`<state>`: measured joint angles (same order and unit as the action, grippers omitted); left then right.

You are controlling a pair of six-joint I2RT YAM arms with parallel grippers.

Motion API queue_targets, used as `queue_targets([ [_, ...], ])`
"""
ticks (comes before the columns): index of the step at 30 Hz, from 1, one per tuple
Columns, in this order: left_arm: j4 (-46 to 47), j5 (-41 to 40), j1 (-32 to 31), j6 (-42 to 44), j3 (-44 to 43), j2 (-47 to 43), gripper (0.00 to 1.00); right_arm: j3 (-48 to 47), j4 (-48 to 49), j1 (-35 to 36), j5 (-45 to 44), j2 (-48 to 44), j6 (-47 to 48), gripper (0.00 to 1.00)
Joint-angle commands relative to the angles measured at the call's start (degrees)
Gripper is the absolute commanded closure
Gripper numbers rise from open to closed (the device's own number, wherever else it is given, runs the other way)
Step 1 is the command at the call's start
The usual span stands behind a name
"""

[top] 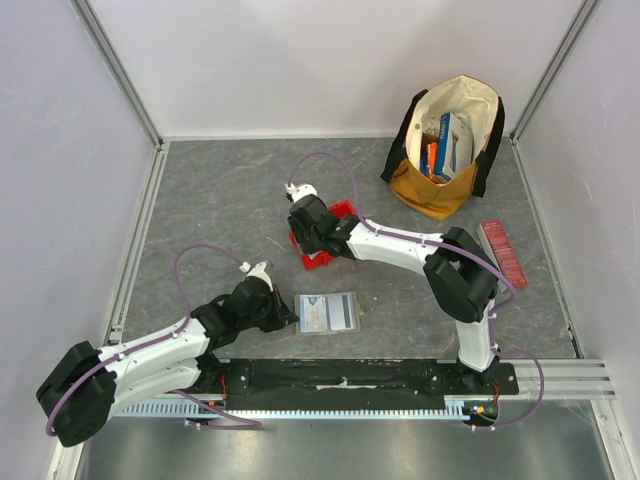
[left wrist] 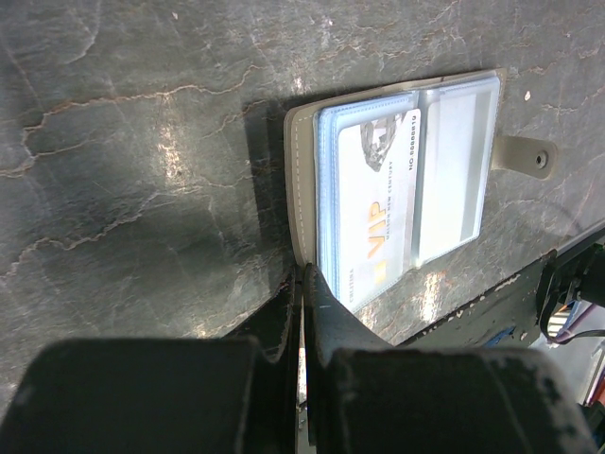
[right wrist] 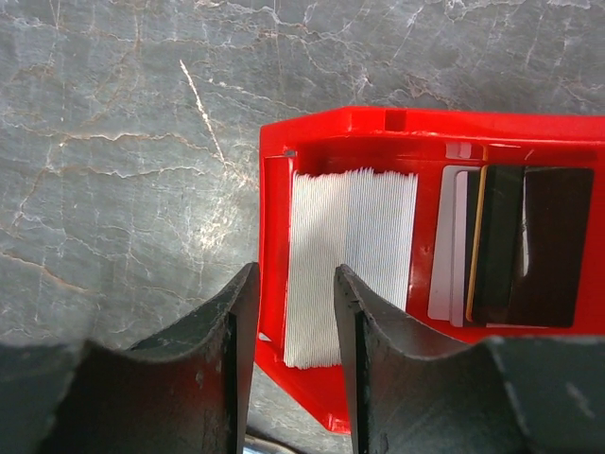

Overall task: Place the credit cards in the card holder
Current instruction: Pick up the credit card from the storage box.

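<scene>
White walls (top: 300, 60) ring the marbled table (top: 220, 190) holding the card holder (top: 329, 313).

High rear overview; close downward wrist views on card holder (left wrist: 406, 170), red bin (right wrist: 425, 121).

White-shelled left arm (top: 150, 358) and right arm (top: 395, 245) with bulky black joints, thin purple cables (top: 322, 154), a black base plate (top: 350, 375); left gripper (left wrist: 302, 276) and right gripper (right wrist: 295, 274) matte black.

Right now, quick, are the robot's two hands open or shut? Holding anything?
Left gripper: fingers shut, tips at the card holder edge; whether they pinch it cannot be told.
Right gripper: fingers open over the red bin, holding nothing.
</scene>
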<state>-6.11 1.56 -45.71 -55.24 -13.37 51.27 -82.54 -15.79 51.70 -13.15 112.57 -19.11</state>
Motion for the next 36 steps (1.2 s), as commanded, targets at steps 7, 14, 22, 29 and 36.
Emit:
queue_targets([
  [7,0.4,-1.4,0.5,-0.2,-0.1,0.0,0.98,0.6,2.2,-3.4,0.0,-4.9,-0.6,0.51],
  [14,0.3,-1.4,0.5,-0.4,0.2,-0.6,0.98,2.8,3.3,-8.2,6.1,-5.2,-2.4,0.42],
  [22,0.3,-1.3,0.7,-0.3,-0.1,-0.3,0.98,2.8,7.9,-11.9,22.0,-1.3,-6.2,0.32],
  [29,0.3,-1.3,0.8,-0.2,0.0,-0.2,0.98,3.0,9.9,-13.3,26.1,1.1,-8.6,0.29],
  [36,0.3,-1.2,0.9,-0.2,0.1,-0.1,0.98,3.3,10.0,-13.6,26.8,2.5,-8.8,0.28],
])
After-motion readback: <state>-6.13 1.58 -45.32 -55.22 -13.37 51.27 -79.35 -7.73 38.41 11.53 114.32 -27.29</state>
